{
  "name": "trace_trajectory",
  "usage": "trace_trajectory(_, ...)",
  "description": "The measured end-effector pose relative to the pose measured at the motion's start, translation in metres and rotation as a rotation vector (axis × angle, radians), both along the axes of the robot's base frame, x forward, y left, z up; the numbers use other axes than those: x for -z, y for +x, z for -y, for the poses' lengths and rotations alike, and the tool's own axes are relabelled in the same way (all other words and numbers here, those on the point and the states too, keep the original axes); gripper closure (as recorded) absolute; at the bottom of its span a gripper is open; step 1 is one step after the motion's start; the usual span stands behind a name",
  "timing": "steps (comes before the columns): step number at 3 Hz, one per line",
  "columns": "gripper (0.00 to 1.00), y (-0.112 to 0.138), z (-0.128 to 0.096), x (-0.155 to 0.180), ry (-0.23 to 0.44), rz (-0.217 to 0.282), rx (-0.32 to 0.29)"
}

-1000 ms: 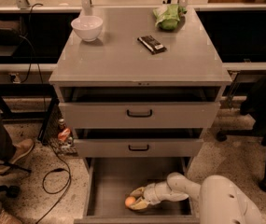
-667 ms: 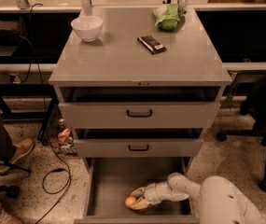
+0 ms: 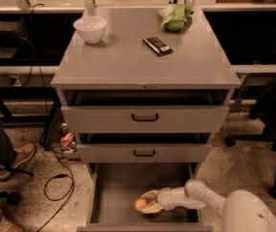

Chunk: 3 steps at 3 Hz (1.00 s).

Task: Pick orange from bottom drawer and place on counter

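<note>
Orange (image 3: 140,204): small round fruit, held in the bottom drawer (image 3: 112,192), about midway across and towards the front edge.

Bottom drawer: pulled fully out, lowest of three.

Gripper (image 3: 146,202): inside the bottom drawer, reaching in from the right on a white arm (image 3: 198,200) and lying roughly level with the drawer floor. Jaws closed, one finger behind the orange and one in front. The fruit sits between the fingertips at their far left end. The fingers grip it.

Counter (image 3: 128,64): flat grey cabinet top. It carries a white bowl (image 3: 90,28) at back left, a green leafy bundle (image 3: 175,17) at back right, and a dark flat packet (image 3: 157,46) just in front of the bundle.

Upper drawers: top drawer (image 3: 99,119) and middle drawer (image 3: 103,153), each with a black handle and slightly drawn out.
</note>
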<state>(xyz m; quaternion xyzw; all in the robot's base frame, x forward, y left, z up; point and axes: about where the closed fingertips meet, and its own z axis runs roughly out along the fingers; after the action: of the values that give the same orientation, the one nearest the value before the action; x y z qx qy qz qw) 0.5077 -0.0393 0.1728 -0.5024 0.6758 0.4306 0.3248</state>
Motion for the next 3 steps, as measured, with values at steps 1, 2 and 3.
trace_trajectory(1, 1.00, -0.004, 0.038, -0.044, 0.121, 0.046, 0.044)
trace_trajectory(2, 1.00, -0.017, 0.093, -0.096, 0.252, 0.124, 0.123)
trace_trajectory(3, 1.00, -0.017, 0.093, -0.096, 0.253, 0.124, 0.122)
